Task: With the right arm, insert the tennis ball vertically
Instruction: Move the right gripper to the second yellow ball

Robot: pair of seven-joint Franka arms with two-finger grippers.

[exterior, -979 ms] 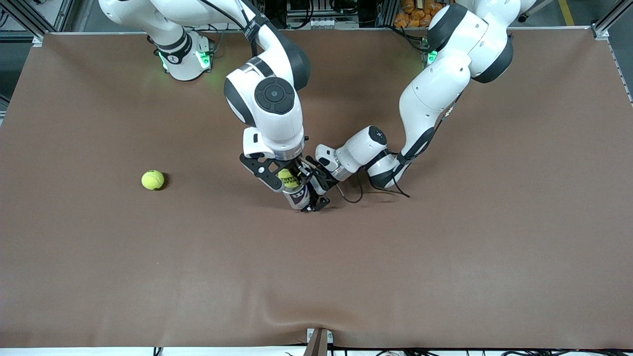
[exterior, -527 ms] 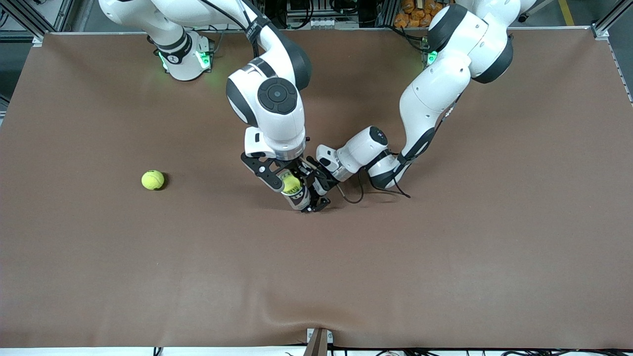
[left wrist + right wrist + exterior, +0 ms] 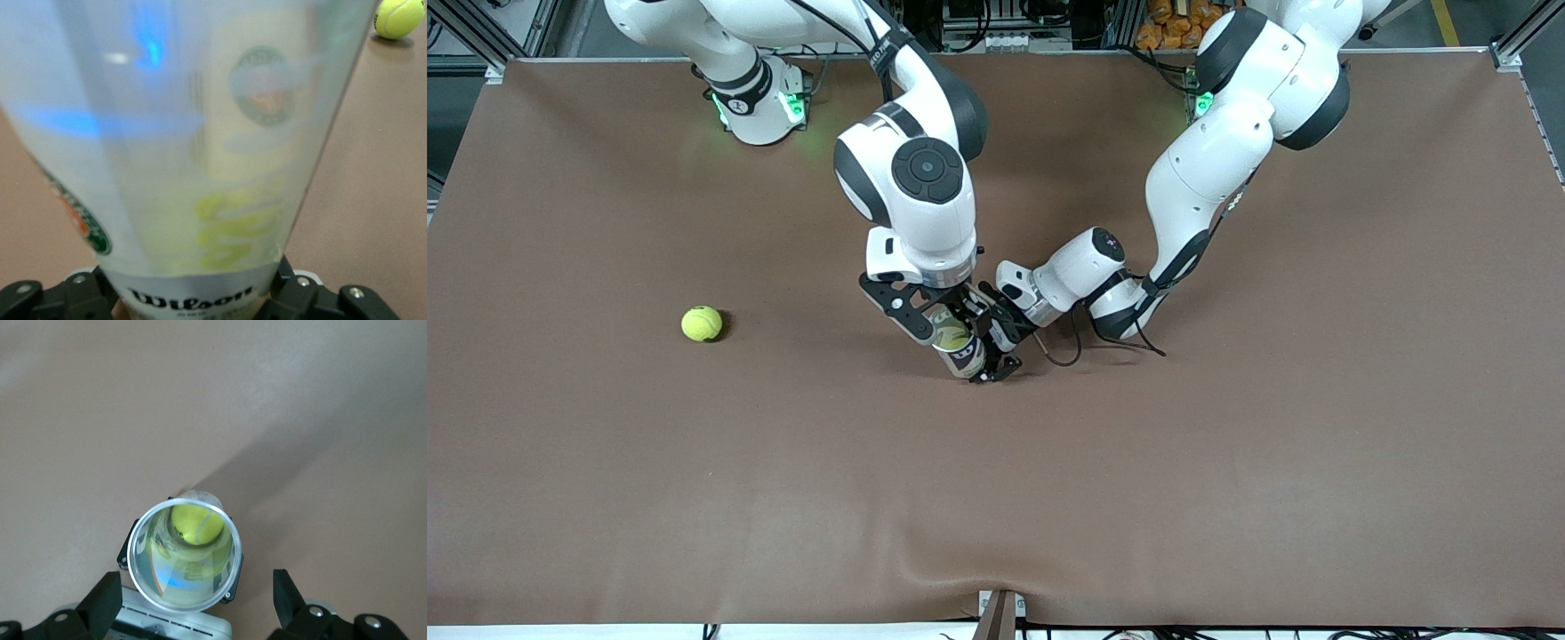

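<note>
Ball [image 3: 195,523] dropped from your right gripper [image 3: 193,603], now open, into the can [image 3: 959,348] your left gripper [image 3: 996,342] grips.

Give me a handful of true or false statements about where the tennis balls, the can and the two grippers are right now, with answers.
1. A tennis ball lies inside the clear Wilson ball can. True.
2. The right gripper is shut on a ball. False: its fingers are open and empty, above the can's mouth.
3. The left gripper holds the can upright. True.
4. The loose tennis ball sits toward the left arm's end of the brown table. False: it sits toward the right arm's end.
5. The can wears a lid. False: its mouth is open.
</note>
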